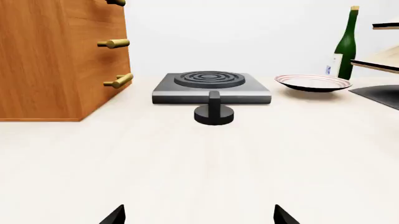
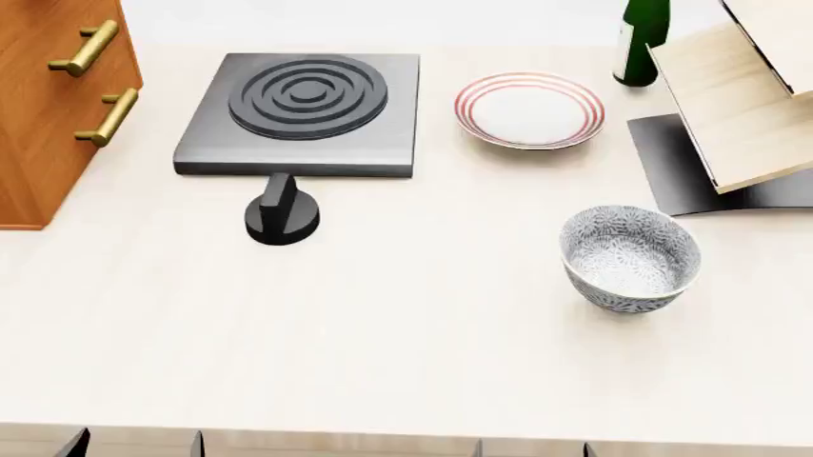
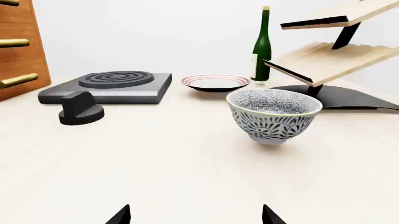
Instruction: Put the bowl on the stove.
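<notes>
The bowl (image 2: 630, 257), white with a grey-blue floral pattern, stands upright on the pale table at the right; it also shows in the right wrist view (image 3: 273, 114). The stove (image 2: 303, 112), a dark grey square plate with a ringed burner, lies at the back left; it also shows in the left wrist view (image 1: 210, 87) and the right wrist view (image 3: 109, 86). My left gripper (image 1: 198, 215) is open and empty, well short of the stove. My right gripper (image 3: 195, 215) is open and empty, short of the bowl. Only fingertips (image 2: 79, 443) show in the head view.
A black round knob (image 2: 281, 212) sits in front of the stove. A white plate with red rings (image 2: 530, 109) lies right of the stove. A green bottle (image 2: 642, 38) and a wooden rack on a black base (image 2: 737, 95) stand at the back right. A wooden drawer cabinet (image 2: 51, 105) stands at the left.
</notes>
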You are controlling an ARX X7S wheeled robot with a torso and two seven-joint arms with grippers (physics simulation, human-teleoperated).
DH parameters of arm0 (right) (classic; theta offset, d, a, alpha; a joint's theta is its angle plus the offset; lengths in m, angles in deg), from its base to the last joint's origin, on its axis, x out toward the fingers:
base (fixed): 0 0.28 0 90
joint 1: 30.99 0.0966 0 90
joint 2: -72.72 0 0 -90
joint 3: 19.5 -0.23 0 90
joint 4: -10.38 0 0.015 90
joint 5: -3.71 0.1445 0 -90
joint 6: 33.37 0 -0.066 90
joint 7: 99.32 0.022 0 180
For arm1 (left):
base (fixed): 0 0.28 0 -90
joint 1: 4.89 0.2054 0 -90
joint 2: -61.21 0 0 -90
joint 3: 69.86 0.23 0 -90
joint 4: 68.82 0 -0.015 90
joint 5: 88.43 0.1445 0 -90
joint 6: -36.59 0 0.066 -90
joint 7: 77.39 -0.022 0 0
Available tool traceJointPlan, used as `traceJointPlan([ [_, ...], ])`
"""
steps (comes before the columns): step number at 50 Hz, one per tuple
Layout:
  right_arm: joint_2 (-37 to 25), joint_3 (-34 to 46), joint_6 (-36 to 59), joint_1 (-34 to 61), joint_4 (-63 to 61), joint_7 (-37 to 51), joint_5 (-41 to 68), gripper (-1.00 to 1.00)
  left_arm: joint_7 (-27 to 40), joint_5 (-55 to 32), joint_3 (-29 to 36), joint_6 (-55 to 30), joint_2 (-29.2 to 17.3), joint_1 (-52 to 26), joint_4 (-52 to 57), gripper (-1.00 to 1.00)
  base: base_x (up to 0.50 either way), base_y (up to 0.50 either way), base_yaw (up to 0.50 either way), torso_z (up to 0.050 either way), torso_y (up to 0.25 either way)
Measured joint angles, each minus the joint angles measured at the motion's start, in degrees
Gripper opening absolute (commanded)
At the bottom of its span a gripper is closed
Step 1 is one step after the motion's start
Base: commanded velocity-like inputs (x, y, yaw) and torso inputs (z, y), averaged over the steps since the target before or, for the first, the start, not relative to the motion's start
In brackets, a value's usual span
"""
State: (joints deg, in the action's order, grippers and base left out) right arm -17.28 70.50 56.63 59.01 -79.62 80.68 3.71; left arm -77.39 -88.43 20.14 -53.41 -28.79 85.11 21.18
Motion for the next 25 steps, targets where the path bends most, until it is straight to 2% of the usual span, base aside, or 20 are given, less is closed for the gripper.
traceJointPlan([
  [15, -1.87, 2.89, 1.89, -0.47, -1.62, 0.96, 2.05, 1.00, 1.89, -2.20, 1.95, -0.44, -1.68, -0.24, -0.39, 1.00, 0.00, 0.00, 0.00, 0.000, 0.000],
  [25, -2.94, 4.39, 2.58, -0.54, -1.75, 1.74, 2.86, 1.00, 1.35, -4.45, 3.04, -3.92, -2.69, -0.26, 0.50, 1.00, 0.00, 0.00, 0.00, 0.000, 0.000],
])
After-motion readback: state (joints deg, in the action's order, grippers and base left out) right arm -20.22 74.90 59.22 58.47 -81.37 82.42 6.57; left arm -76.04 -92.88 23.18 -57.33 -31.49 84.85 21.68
